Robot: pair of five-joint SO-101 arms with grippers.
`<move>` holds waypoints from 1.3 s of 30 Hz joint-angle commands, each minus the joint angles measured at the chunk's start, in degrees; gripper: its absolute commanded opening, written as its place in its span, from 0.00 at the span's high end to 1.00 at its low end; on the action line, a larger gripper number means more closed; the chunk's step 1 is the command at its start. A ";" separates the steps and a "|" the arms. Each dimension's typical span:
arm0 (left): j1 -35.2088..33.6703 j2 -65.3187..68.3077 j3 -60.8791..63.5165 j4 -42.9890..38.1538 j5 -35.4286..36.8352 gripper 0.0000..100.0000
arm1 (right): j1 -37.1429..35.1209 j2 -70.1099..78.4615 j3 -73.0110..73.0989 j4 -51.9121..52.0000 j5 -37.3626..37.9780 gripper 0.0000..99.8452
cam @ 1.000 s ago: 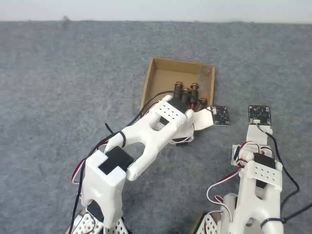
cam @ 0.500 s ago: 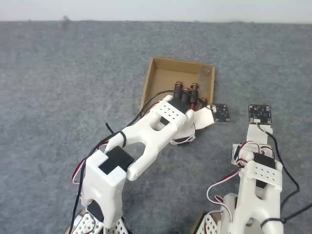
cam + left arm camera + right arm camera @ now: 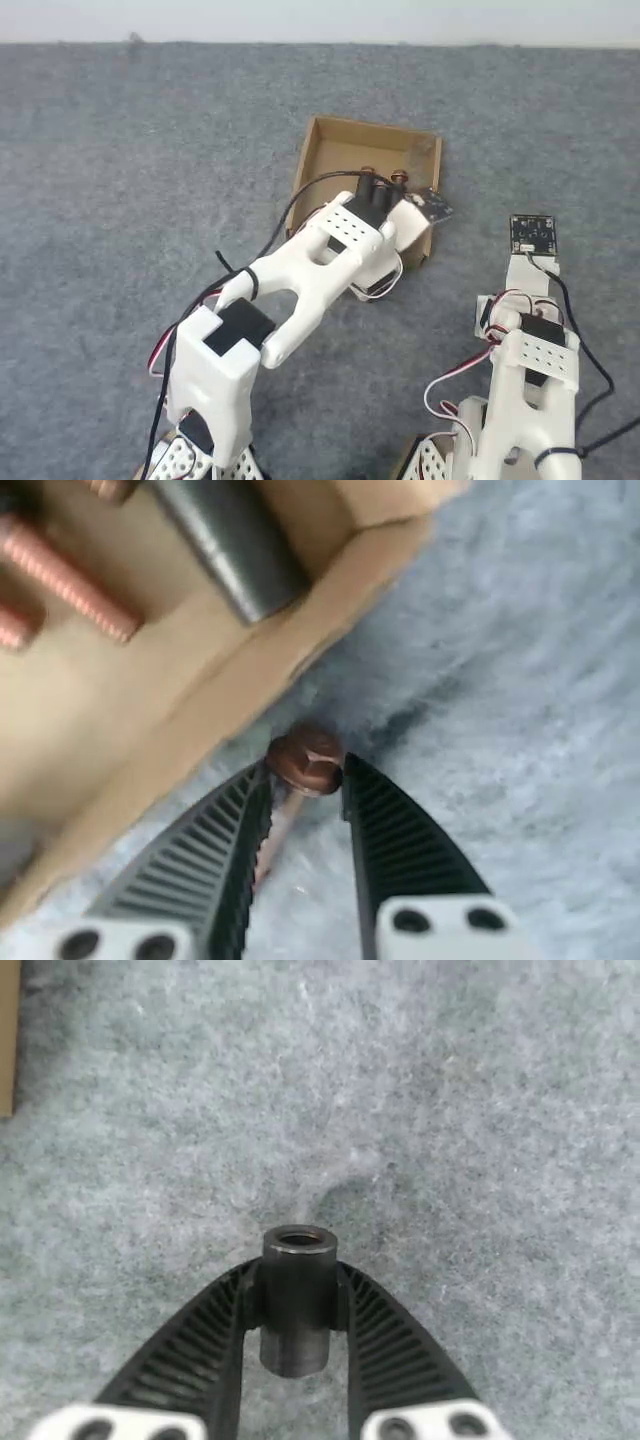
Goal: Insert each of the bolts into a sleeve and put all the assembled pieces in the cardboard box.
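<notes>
My left gripper is shut on a copper bolt, pinched just below its hex head. It hangs over the carpet, close to the outer wall of the cardboard box. Inside the box lie a dark sleeve and threaded copper bolts. In the high view the left arm stretches to the box and covers its near side; copper bolt heads show past it. My right gripper is shut on a dark sleeve, held upright with its bore facing up.
Grey carpet covers the whole table. The right arm stands at the near right, apart from the box, with its wrist camera board pointing away. Open carpet lies left of and behind the box.
The left arm's wrist has turned almost in place; its camera board now sits over the box's right wall. The right arm has not moved.
</notes>
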 commanded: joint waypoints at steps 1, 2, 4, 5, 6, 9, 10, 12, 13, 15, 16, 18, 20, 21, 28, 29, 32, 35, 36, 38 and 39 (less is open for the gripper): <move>-0.70 -0.18 -1.27 2.02 4.84 0.90 | 0.48 -2.15 -0.26 -0.84 0.79 0.99; -0.70 -0.79 -1.10 2.02 5.54 0.90 | 0.48 -2.15 -0.26 -0.75 0.79 0.99; -0.70 -3.16 0.40 1.67 5.80 0.90 | 0.48 -2.15 -0.26 -0.75 0.79 0.99; -0.70 -4.92 1.36 1.49 5.80 0.90 | 0.48 -2.15 -0.18 -0.75 0.79 0.99; -1.05 -7.03 2.68 0.88 5.80 0.90 | 0.48 -2.15 -0.18 -0.75 0.79 0.99; -3.34 -13.19 7.52 -2.64 5.89 0.90 | 0.48 -2.15 -0.18 -0.75 0.79 0.99; -4.57 -14.95 9.01 -3.69 5.89 0.89 | 0.48 -2.15 -0.18 -0.66 0.79 0.99; -6.77 -17.14 11.74 -5.10 5.89 0.86 | 0.48 -2.15 -0.18 -0.57 0.79 0.99; -7.65 -17.58 12.62 -5.36 5.71 0.85 | 0.48 -2.15 -0.18 -0.57 0.79 0.99; -8.44 -17.58 13.76 -5.45 5.36 0.84 | 0.48 -2.15 -0.18 -0.48 0.79 0.99; -8.53 -17.58 14.20 -5.71 4.40 0.84 | 0.48 -2.15 -0.18 -0.48 0.79 0.99; -8.35 -17.49 15.16 -5.71 0.70 0.84 | 0.48 -2.15 -0.18 -0.48 0.79 0.99; -8.26 -17.49 15.60 -5.98 -2.46 0.84 | 0.48 -2.15 -0.18 -0.40 0.79 0.99; -8.26 -17.49 15.69 -6.95 -3.52 0.84 | 0.48 -2.15 -0.18 -0.40 0.79 0.99; -8.00 -17.49 19.12 -15.47 -9.14 0.84 | 0.48 -2.24 0.35 -0.57 0.79 0.99; -7.91 -17.49 19.47 -16.53 -9.23 0.84 | 0.48 -2.33 0.35 -0.57 0.79 0.99; -7.56 -17.32 19.56 -17.49 -8.97 0.84 | 0.48 -2.33 0.35 -0.48 0.79 0.99; -6.86 -15.47 18.42 -17.49 -8.97 0.84 | 0.48 -2.33 0.35 -0.48 0.79 0.99; -6.68 -14.42 17.27 -17.14 -8.88 0.84 | 0.48 -2.33 0.35 -0.48 0.79 0.99; -6.33 -12.40 15.08 -15.74 -8.53 0.85 | 0.31 -2.33 0.35 -0.48 0.79 0.99; -6.33 -11.34 13.76 -14.59 -8.35 0.86 | -0.04 -2.33 0.44 -0.48 0.79 0.99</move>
